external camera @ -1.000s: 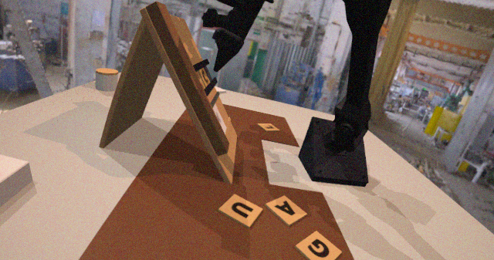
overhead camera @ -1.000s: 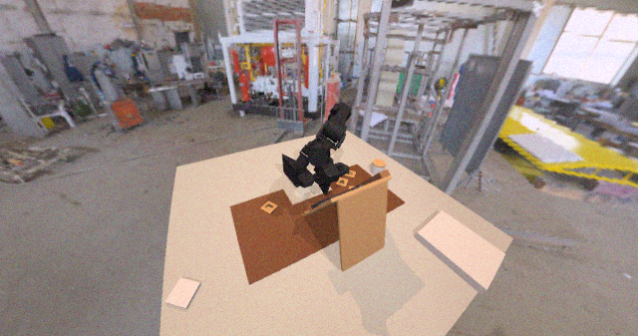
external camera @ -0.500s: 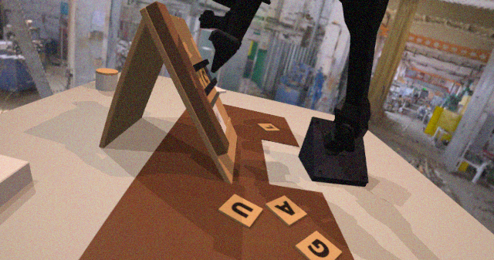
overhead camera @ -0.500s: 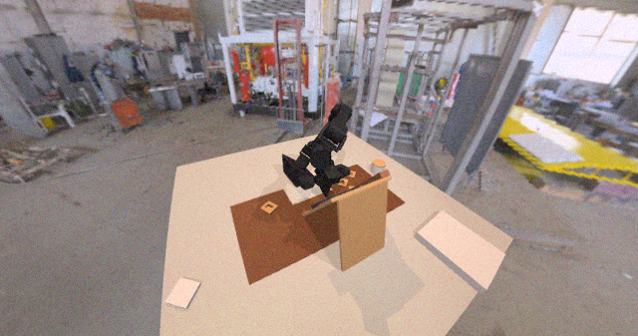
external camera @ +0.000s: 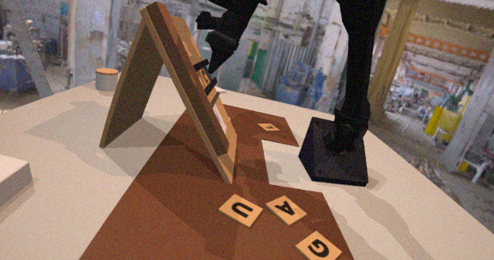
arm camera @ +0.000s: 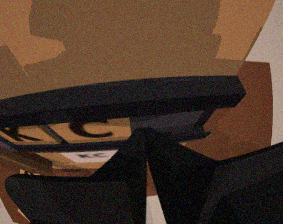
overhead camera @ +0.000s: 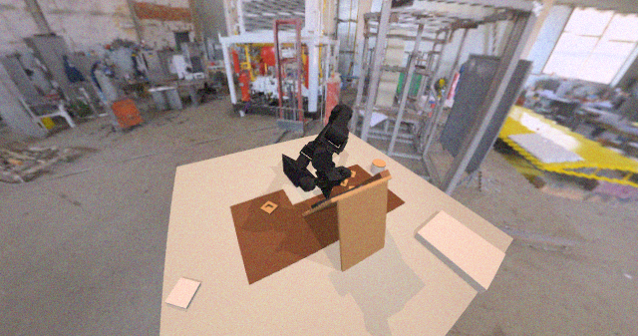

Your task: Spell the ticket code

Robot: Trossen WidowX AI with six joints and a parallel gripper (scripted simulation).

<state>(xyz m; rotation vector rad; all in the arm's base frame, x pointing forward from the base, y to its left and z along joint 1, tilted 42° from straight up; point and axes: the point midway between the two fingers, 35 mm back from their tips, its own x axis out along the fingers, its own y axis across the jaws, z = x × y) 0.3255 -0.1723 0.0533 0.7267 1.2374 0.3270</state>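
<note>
Two letter tiles stand in the one letter rail (overhead camera: 324,203) (external camera: 211,86) (arm camera: 117,95), the K tile (arm camera: 17,133) on the left and the C tile (arm camera: 99,130) to its right, with a dark stretch of channel further right. The rail crosses one leaning wooden board (overhead camera: 366,221) (external camera: 193,98) (arm camera: 127,45). Below it is one pale ticket (external camera: 219,117) (arm camera: 87,156); K and C can be read on its visible part.

One black arm (overhead camera: 335,137) (external camera: 356,52) carries one gripper (overhead camera: 327,194) (external camera: 210,72) (arm camera: 144,133). Its two fingers are closed together, gripping nothing, with the tips at the rail just right of the C; whether they touch the rail, I cannot tell.

Four loose tiles lie on one brown mat (overhead camera: 279,241) (external camera: 174,214) (arm camera: 259,110). In the exterior view, three are near: the U tile (external camera: 241,210), the A tile (external camera: 285,210) and the G tile (external camera: 319,246). One far tile (overhead camera: 269,206) (external camera: 268,127) has a letter too small to tell.

From the top, one orange-topped canister (overhead camera: 378,166) (external camera: 106,79) stands beyond the board, one thick pale slab (overhead camera: 461,248) (external camera: 13,175) lies right, and one small pale block (overhead camera: 183,292) near left.
</note>
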